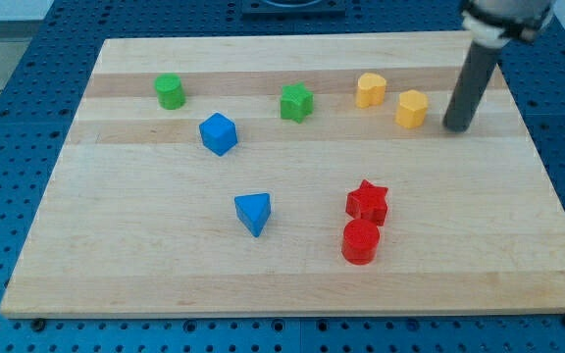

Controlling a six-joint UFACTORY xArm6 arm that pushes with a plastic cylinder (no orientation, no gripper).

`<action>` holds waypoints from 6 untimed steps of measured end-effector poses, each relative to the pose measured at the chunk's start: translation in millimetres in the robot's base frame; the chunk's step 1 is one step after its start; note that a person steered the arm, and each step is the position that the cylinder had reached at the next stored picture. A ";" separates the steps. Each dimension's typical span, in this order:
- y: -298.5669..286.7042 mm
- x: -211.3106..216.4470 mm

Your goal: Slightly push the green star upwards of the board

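The green star [296, 102] sits on the wooden board [145, 255] in its upper middle. My tip [456, 126] is at the view's upper right, well to the right of the star. Two yellow blocks lie between them: a yellow heart [370, 89] and a yellow hexagon-like block [412, 108]. The tip stands just right of the second yellow block, apart from it.
A green cylinder [170, 91] is at the upper left. A blue cube [218, 133] and a blue triangle [253, 212] lie left of centre. A red star [368, 201] touches a red cylinder [361, 241] at lower centre right.
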State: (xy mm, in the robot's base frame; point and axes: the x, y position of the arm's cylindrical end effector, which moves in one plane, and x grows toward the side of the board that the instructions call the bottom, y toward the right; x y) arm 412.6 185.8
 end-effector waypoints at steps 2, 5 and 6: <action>-170.7 -10.4; -182.8 -99.8; -148.8 -82.2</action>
